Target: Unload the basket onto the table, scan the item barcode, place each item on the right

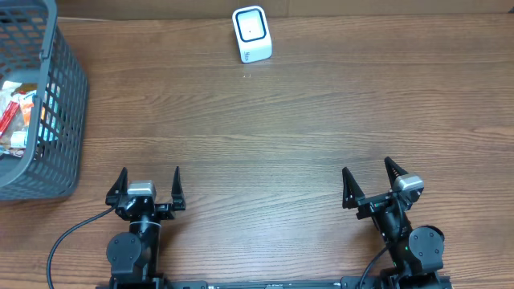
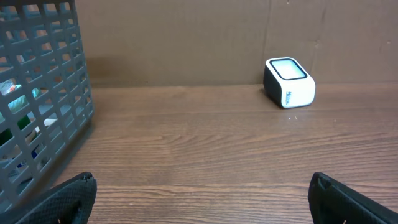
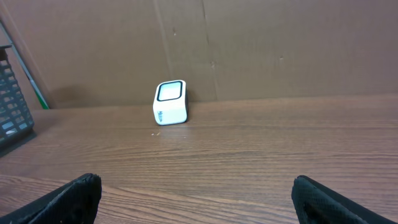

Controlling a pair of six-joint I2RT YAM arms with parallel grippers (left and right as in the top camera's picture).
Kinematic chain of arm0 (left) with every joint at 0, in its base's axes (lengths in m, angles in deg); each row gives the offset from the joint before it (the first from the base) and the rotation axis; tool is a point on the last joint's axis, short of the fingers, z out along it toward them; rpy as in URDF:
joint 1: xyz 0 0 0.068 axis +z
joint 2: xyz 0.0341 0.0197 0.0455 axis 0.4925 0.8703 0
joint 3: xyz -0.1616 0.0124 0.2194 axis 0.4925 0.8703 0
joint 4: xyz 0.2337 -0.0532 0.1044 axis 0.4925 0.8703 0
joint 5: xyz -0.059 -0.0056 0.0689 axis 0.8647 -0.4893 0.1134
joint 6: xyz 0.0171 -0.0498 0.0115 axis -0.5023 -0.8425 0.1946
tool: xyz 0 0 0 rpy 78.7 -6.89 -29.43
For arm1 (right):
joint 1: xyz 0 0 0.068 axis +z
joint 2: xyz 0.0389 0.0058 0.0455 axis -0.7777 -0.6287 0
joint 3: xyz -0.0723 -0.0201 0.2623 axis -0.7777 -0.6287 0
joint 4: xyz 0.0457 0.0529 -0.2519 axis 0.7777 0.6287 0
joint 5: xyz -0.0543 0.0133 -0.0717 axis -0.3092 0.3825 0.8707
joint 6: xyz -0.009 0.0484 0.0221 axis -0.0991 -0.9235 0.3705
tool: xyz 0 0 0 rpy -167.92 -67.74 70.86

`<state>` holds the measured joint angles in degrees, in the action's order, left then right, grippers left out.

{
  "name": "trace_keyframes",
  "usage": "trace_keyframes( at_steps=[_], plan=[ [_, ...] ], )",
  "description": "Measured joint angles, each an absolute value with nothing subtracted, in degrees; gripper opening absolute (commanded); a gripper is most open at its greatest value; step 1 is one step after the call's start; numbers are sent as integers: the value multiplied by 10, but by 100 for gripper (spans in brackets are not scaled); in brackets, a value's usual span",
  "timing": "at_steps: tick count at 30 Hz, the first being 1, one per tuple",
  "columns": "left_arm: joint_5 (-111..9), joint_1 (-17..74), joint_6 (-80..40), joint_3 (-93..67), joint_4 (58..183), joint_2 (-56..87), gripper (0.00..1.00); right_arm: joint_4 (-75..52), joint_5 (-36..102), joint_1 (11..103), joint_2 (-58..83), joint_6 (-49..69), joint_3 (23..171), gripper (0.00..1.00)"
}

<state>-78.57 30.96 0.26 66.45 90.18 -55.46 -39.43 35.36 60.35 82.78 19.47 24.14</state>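
A white barcode scanner (image 1: 252, 34) with a dark-rimmed window stands at the far edge of the table, also seen as the white scanner (image 2: 289, 82) in the left wrist view and the scanner (image 3: 170, 102) in the right wrist view. Packaged items (image 1: 18, 120) lie inside the grey basket (image 1: 60, 104) at the far left; no barcode is readable. My left gripper (image 1: 149, 187) is open at the near edge, nothing between its fingers. My right gripper (image 1: 369, 183) is open too, near the front right, far from the scanner.
The grey mesh basket (image 2: 37, 106) fills the left of the left wrist view. A brown cardboard wall (image 3: 249, 43) backs the table behind the scanner. Wood-grain tabletop (image 1: 265, 136) lies between the grippers and the scanner.
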Motion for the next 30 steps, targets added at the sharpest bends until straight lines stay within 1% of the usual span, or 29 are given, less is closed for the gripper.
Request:
trace_keyframes(
  at_steps=[19,25,30],
  plan=[
    [-789,310,4,664,900,-555,100,-394,354,603,828,195,241,100],
    [-823,310,22,664,812,-555,100,-394,354,603,828,195,241,100],
    [-788,310,26,664,738,-555,100,-394,354,603,828,195,241,100]
  ],
)
